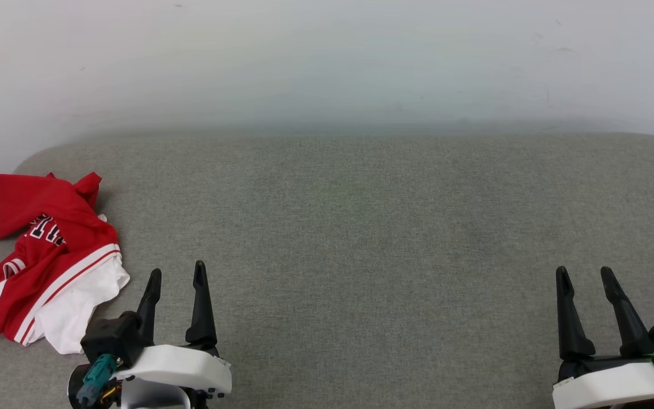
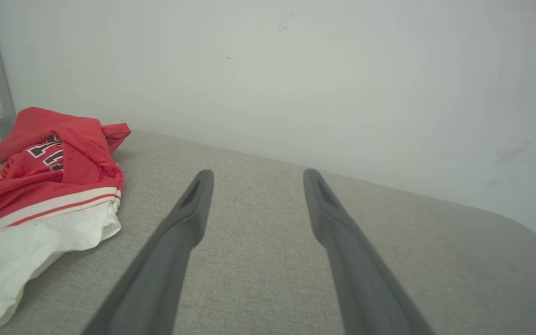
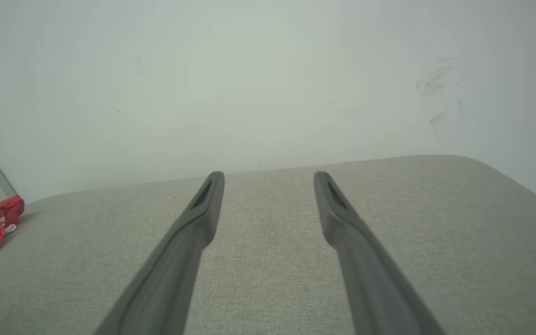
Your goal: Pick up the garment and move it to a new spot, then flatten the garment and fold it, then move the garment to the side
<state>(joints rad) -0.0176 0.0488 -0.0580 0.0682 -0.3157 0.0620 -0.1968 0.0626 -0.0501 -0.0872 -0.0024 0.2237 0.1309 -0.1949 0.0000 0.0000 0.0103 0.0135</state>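
You have the garment [image 1: 43, 255] lying crumpled at the left edge of the head view, on the grey cushion [image 1: 361, 227]. Its long axis runs roughly up and down the frame: the red body is bunched toward the upper left and a white sleeve spills out at the lower right. The striped trim slants from lower left to upper right, and part of the lettering shows mid-heap. Your left gripper [image 1: 177, 268] sits at the lower left, just right of the white sleeve and not touching it, fingers spread wide and holding nothing. Your right gripper [image 1: 583, 270] is at the lower right, well apart from the garment, also spread wide and empty. Behind the cushion stands a pale wall [image 1: 327, 57]
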